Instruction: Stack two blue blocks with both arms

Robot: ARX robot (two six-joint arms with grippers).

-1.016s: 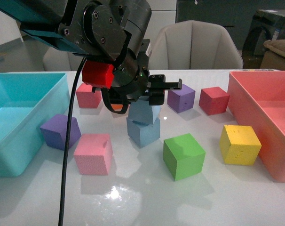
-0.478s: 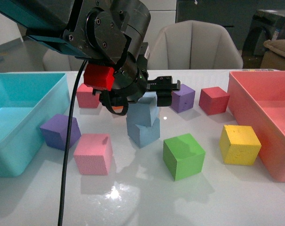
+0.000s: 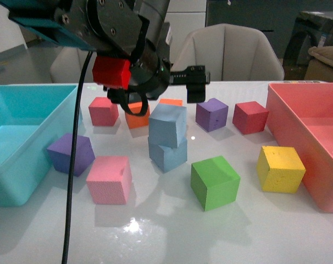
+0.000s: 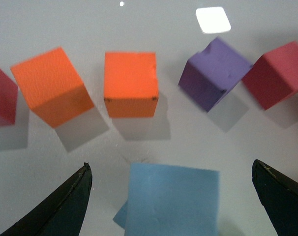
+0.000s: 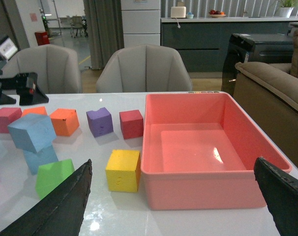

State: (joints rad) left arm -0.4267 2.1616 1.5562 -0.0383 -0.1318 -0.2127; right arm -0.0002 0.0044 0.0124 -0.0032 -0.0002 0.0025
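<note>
Above the two stacked blue blocks [image 3: 167, 137], left hand [image 4: 171, 196] spread wide, empty, touching nothing.

No readable text, label, brand, number or sign appeared in any of the three views. The coloured foam cubes, the turquoise and pink plastic bins and the black arm housings carried no lettering that could be made out. In the right wrist view, a small sign on the far wall at the upper left of the frame [image 5: 34, 17] was too small and blurred to read.
</note>
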